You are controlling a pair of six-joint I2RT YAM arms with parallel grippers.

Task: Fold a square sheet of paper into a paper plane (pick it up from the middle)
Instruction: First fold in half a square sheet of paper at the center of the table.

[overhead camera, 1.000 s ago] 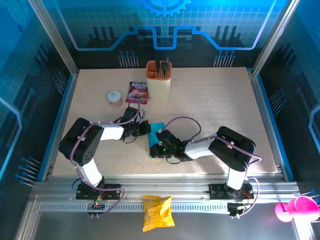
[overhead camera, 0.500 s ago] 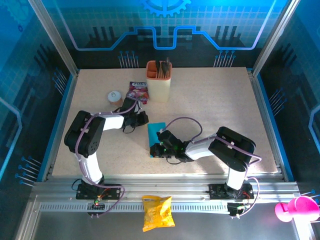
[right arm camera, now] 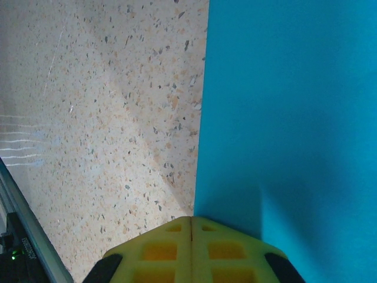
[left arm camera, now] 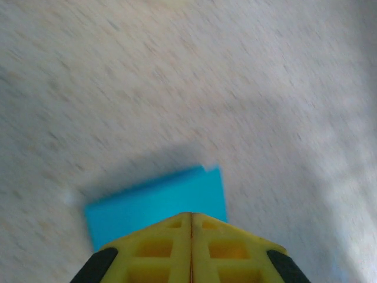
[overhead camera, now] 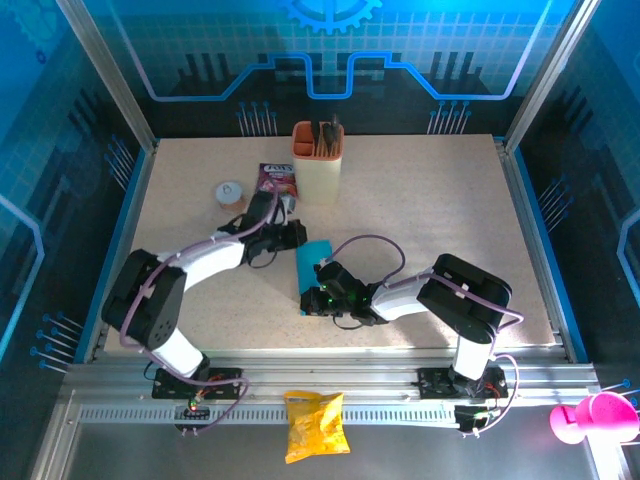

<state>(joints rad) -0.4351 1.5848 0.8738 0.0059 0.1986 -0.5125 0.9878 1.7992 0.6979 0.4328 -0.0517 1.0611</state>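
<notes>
Top view: over the last second the left arm has risen higher over the bench (overhead camera: 430,200). The left pincer (overhead camera: 293,236) has shifted slightly away from the bases and now sits just beside the far left corner of the square sheet of paper (overhead camera: 311,262). The sheet has not moved and lies mid-bench as a narrow folded strip. The right pincer (overhead camera: 318,293) is unmoved at its near end. Judgement: the right pins while the left repositions for the next crease; no plane shape yet. Count: one blue sheet, one beige cup (overhead camera: 318,170), one pink-purple packet (overhead camera: 272,184), one small round tub (overhead camera: 231,195), one yellow snack bag (overhead camera: 316,425), two arms. Left wrist view (blurred): fingers together, empty, strip end just ahead. Right wrist view: fingers together at the sheet's edge; whether they press on it, cannot tell.
</notes>
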